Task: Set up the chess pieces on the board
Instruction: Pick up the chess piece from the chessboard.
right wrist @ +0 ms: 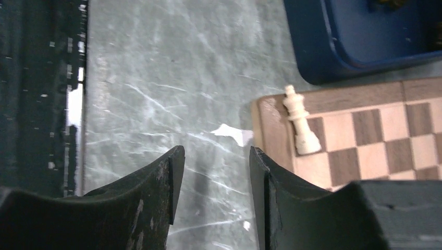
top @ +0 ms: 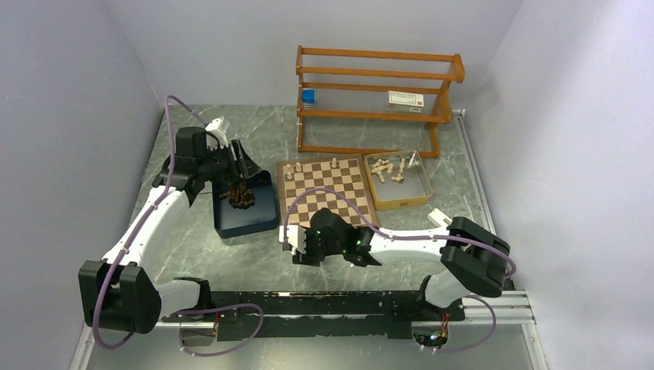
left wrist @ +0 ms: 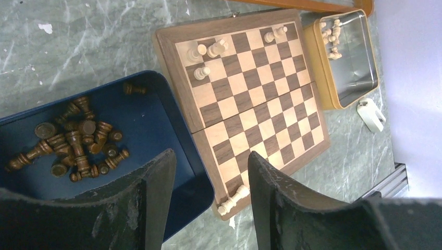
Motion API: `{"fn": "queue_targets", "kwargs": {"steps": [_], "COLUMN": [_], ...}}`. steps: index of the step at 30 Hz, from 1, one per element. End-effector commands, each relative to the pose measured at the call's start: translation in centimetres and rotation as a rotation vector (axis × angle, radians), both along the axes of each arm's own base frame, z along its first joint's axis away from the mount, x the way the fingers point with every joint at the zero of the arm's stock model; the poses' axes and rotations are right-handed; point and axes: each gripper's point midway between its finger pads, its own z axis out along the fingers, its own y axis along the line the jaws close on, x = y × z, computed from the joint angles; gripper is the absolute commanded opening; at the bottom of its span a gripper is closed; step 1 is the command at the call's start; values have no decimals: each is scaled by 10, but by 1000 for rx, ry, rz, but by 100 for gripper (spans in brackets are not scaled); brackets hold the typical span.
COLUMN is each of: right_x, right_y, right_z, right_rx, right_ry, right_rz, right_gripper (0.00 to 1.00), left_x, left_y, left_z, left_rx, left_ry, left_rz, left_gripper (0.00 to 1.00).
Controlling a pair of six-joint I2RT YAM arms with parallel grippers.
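The board [top: 328, 189] lies mid-way along the desk [top: 231, 258], towards its far edge. A few cream pieces [left wrist: 208, 50] stand on it and one lies toppled at its near-left corner. Dark pieces [left wrist: 78, 140] lie heaped in the blue tray [left wrist: 156, 120]. The left fingers [left wrist: 156, 198] hover wide and empty above that tray. The right fingers [right wrist: 169, 182] are spread, empty, beside the toppled piece.

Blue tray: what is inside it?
A heap of dark brown chess pieces, one lone piece nearer the board. The left gripper hides part of the far end of the tray.

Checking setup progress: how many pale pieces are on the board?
5. On the board, three pale pieces stand clustered at the far-left corner, one further along the far edge, and one lies toppled at the near-left corner. The near edge is partly blocked, so more may be hidden.
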Motion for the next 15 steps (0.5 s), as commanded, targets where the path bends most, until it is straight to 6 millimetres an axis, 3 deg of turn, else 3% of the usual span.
{"fn": "queue_targets", "kwargs": {"steps": [1, 15], "right_x": [26, 66], "right_y": [4, 24], "right_z": [33, 22], "right_rx": [69, -20], "right_ry": [-165, -247], "right_rz": [-53, -27], "right_gripper": [53, 50], "left_x": [-4, -9], "left_y": [-2, -2], "left_z": [4, -4], "left_rx": [-10, 3], "left_ry": [-28, -48], "left_rz": [-41, -63], "left_gripper": [58, 59]}}
